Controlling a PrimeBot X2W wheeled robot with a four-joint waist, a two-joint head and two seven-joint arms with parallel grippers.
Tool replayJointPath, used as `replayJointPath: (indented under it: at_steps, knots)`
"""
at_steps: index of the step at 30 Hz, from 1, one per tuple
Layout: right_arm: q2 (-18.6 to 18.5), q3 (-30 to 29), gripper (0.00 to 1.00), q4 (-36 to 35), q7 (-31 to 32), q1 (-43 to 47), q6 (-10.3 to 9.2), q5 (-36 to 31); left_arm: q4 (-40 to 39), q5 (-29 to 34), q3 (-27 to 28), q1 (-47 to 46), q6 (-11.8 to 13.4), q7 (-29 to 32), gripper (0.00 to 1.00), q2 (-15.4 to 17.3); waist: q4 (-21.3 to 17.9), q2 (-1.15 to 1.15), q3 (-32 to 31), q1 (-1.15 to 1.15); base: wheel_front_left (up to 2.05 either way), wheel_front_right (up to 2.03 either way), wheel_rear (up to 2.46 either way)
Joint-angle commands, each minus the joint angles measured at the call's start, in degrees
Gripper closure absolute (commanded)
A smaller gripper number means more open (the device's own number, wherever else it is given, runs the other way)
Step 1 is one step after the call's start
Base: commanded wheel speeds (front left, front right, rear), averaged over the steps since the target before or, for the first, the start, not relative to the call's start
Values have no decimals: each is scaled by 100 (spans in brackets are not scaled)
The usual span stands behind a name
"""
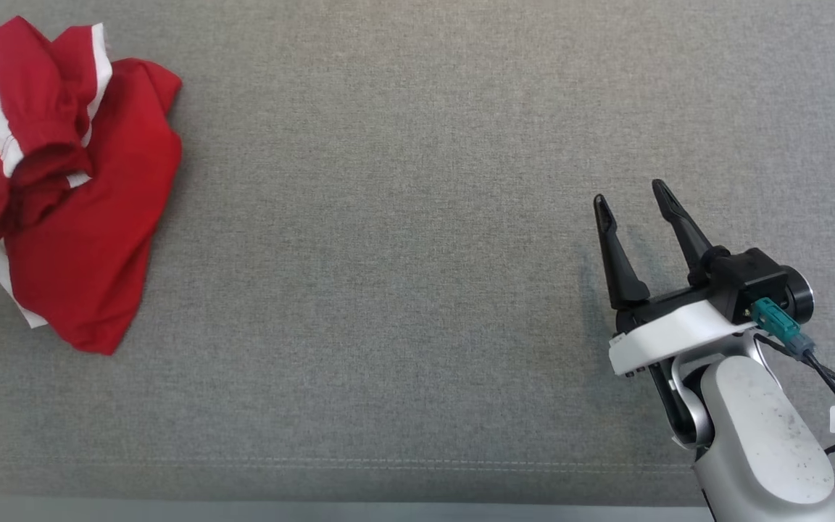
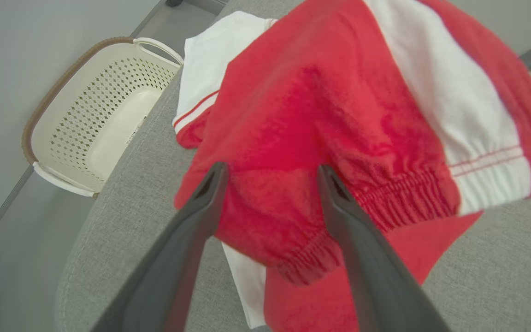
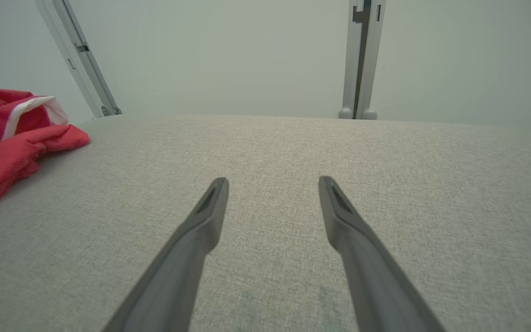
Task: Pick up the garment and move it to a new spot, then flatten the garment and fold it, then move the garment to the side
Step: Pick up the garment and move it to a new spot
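Jaws spread wide, the left gripper (image 2: 271,169) is pictured poised at the gathered elastic hem of a crumpled red-and-white garment (image 2: 302,115). Whether the fingers are touching the cloth cannot be told, and nothing is gripped. The right gripper (image 1: 629,192), likewise spread and empty, is seen above a bare stretch of the grey upholstered surface (image 1: 417,254), well apart from the garment, which is heaped at that surface's far left. Just beyond the heap the surface is seen to round off, and a cream perforated laundry basket (image 2: 104,120) is set on the floor below.

Trouble is judged most likely at the grasp. Several bunched layers may be caught at once, so that the garment is lifted as a knot and flattening is made harder. Alternatively, only the stretchy hem may be pinched and then lost on the lift. If the cloth is pushed rather than pinched, it could be nudged over the side toward the basket.
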Motion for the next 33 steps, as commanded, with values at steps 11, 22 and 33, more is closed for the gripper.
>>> replayJointPath:
  at_steps: [11, 22, 33]
  knots:
    - [-22, -98, 0, 2, -21, -69, 0, -79, -3, -221, -196, -70, -49, -485, 100, 111, -86, 0, 210, -1, 0, 0, 0]
    - [48, -156, 0, 75, -21, 131, 0, 1, -908, 2, -595, -77, -48, -1710, 100, 247, 52, 0, -271, -1, 0, 0, 0]
    - [130, -412, 0, -21, -21, 333, 0, 39, -2887, 375, -961, 922, 284, -2470, 100, -249, -118, 0, -674, -1, 0, 0, 0]
